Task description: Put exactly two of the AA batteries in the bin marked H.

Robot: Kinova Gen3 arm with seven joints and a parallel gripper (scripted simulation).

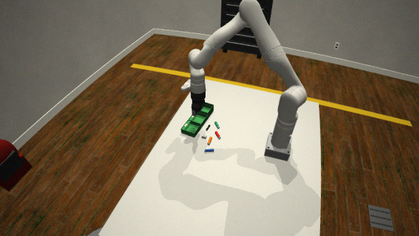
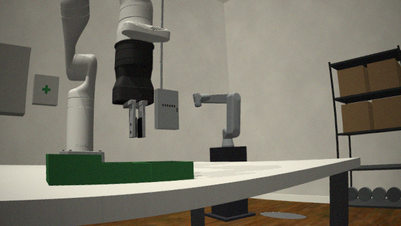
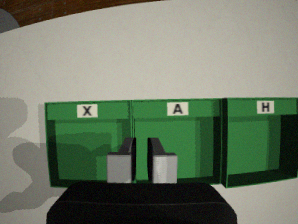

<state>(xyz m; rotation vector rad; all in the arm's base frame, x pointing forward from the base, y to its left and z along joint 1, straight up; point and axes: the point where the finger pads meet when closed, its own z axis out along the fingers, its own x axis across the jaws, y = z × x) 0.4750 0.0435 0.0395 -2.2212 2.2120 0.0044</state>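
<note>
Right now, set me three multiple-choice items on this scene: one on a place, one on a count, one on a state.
1. The loose batteries lie:
A) inside the bins
B) on the table beside the bins
C) on the floor

2. Lettered compartments in the green bin row:
A) two
B) four
C) three

3. The jaws are:
A) nearly shut, nothing between them
B) wide open
C) clamped on a battery

Answers:
1 B, the top view shows them scattered on the white top.
2 C, the wrist view shows labels X, A and H.
3 A, green shows through the narrow gap.
</note>
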